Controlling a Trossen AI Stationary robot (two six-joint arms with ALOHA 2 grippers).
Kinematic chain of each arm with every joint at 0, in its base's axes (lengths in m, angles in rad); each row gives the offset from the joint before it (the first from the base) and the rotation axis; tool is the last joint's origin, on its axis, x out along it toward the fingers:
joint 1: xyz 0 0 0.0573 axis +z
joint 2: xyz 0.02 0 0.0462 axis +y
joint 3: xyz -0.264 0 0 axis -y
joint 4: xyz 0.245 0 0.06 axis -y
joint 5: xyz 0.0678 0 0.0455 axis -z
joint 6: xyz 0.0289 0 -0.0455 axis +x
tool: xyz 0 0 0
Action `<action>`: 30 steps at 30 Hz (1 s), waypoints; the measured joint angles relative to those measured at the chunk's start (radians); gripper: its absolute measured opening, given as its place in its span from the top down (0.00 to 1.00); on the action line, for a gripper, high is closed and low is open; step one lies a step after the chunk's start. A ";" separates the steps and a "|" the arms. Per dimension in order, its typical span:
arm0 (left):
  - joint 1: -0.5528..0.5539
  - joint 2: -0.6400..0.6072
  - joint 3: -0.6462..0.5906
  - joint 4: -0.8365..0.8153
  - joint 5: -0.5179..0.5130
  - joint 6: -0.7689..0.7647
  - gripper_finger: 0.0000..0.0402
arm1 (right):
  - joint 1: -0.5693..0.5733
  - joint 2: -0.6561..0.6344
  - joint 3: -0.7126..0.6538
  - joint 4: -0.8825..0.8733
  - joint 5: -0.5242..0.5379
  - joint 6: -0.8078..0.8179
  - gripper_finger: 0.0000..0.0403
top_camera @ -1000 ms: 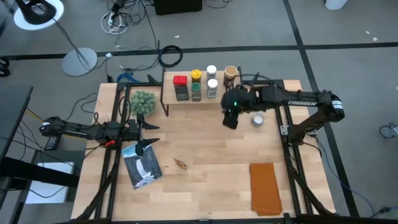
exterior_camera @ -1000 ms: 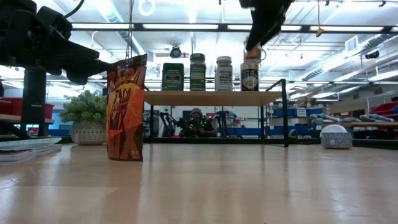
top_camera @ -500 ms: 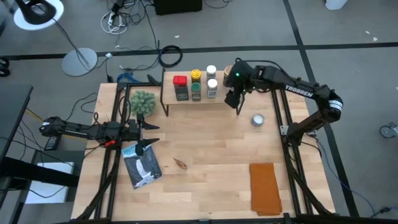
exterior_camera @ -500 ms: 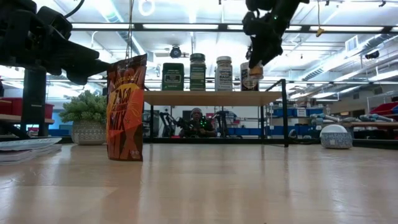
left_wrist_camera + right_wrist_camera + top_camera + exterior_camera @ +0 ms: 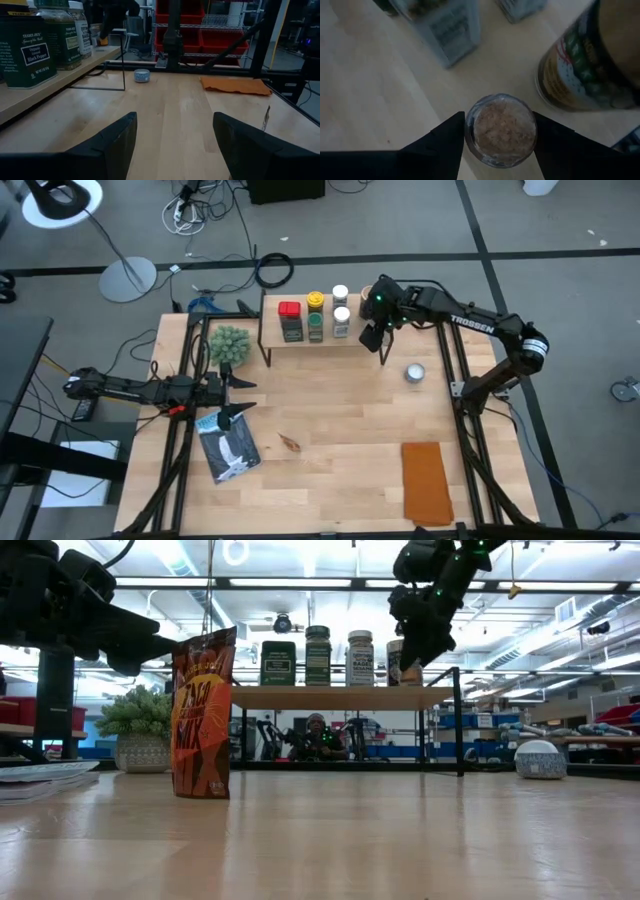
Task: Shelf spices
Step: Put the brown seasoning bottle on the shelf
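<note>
I see right gripper (image 5: 501, 131) clamped on small clear glass jar of tan spice (image 5: 501, 127) — over light wooden shelf's (image 5: 300, 340) right end | left gripper (image 5: 175, 145) apart — hovering by green plant ball (image 5: 229, 345)

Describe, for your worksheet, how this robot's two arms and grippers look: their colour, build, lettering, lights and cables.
Both arms are dark, slim and jointed. The right arm carries white lettering on its forearm and a small green light near the wrist; its right gripper ends in two flat, dark, wedge-shaped fingers. The left arm shows a red cable near its wrist, and the left gripper has the same broad dark fingers.
</note>
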 joint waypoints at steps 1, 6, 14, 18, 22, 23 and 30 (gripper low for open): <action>0.000 0.000 0.000 0.000 0.000 0.000 0.34 | -0.003 0.000 -0.007 -0.005 0.005 0.005 0.48; 0.000 0.000 0.000 -0.005 0.000 0.000 0.34 | -0.006 -0.001 -0.033 0.014 0.008 0.013 0.48; 0.000 0.001 0.000 -0.003 0.000 0.000 0.34 | -0.006 -0.001 -0.031 0.024 0.009 0.013 0.47; 0.000 0.001 0.000 -0.003 0.000 0.000 0.34 | -0.006 -0.001 -0.030 0.027 0.009 0.013 0.47; 0.000 0.001 0.000 -0.003 -0.001 0.000 0.34 | -0.006 -0.001 -0.030 0.029 0.009 0.014 0.47; 0.000 0.001 0.000 -0.003 -0.001 0.000 0.34 | -0.006 -0.001 -0.030 0.029 0.009 0.014 0.47; 0.000 0.001 0.000 -0.003 -0.001 0.000 0.34 | -0.006 -0.001 -0.029 0.032 0.009 0.013 0.47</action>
